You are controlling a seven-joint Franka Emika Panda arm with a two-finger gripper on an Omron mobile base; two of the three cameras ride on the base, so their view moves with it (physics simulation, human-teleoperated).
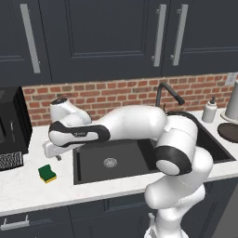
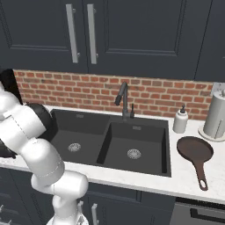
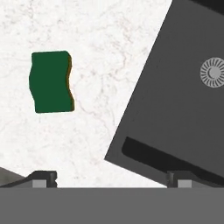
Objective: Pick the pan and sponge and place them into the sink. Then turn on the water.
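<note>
The sponge, green over yellow, lies on the white counter left of the black sink. My gripper hangs open just above the counter, behind the sponge and beside the sink's left rim. In the hand view the sponge sits at the upper left, ahead of my gripper, whose fingertips stand wide apart with nothing between them. The sink's left basin takes the right side there. The brown pan rests on the counter right of the sink, handle toward the front. No water is in view at the faucet.
A black coffee machine stands on the counter at the far left. A soap bottle and a paper towel roll stand behind the pan. A brick backsplash and dark cabinets rise behind the counter.
</note>
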